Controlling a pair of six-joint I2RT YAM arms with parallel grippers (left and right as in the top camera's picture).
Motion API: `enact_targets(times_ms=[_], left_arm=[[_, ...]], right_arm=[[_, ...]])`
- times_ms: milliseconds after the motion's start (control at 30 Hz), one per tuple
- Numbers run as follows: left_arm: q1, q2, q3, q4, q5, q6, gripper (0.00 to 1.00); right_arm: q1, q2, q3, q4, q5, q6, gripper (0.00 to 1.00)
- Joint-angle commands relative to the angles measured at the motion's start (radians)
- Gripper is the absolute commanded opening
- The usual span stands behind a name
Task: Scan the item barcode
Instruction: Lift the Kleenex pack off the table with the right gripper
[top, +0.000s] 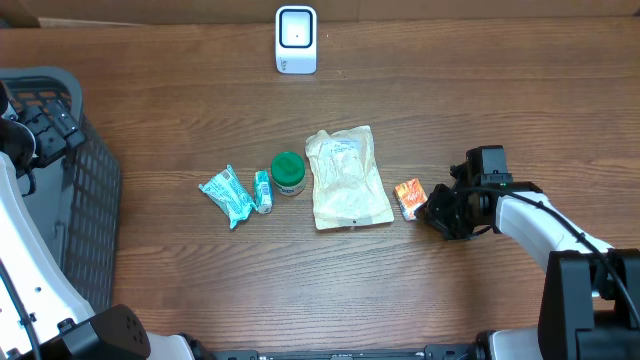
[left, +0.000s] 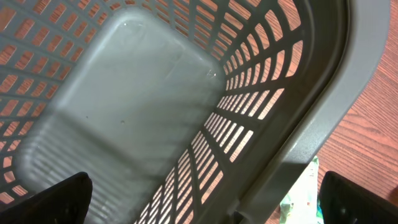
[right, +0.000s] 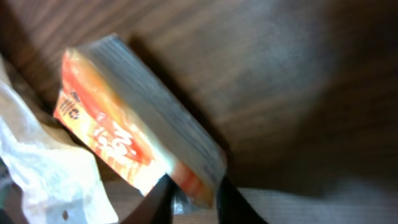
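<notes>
Barely, right end effector (right: 189, 200) opens around orange packet (right: 118, 121) edge.

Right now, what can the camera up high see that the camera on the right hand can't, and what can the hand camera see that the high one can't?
Only the overhead view shows the white scanner, the grey basket, the green-lidded jar and the teal packets. Only the right wrist view shows the orange packet's thick grey side up close, with its corner between the right hand's fingertips. Both show the orange packet, the beige pouch and the wooden table.
</notes>
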Motion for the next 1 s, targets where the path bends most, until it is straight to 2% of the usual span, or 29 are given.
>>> enact_targets(times_ms=[0, 33, 133, 433, 833, 967], left_arm=[[0.0, 0.006, 0.007, 0.0, 0.003, -0.018, 1.0], [0.0, 0.006, 0.007, 0.0, 0.003, -0.018, 0.99], [0.0, 0.006, 0.007, 0.0, 0.003, -0.018, 1.0], [0.0, 0.006, 0.007, 0.0, 0.003, -0.018, 1.0], [0.0, 0.006, 0.007, 0.0, 0.003, -0.018, 1.0], [0.0, 0.006, 0.007, 0.0, 0.003, -0.018, 1.0]], right_arm=[[0.001, 0.012, 0.076, -0.072, 0.004, -0.049, 0.47], [0.0, 0.012, 0.09, -0.09, 0.003, -0.058, 0.51], [0.0, 0.012, 0.121, -0.102, 0.005, -0.089, 0.52], [0.0, 0.02, 0.118, -0.077, 0.039, -0.089, 0.36], [0.001, 0.103, 0.117, -0.054, 0.038, -0.087, 0.34], [0.001, 0.14, 0.117, -0.053, 0.038, -0.084, 0.24]])
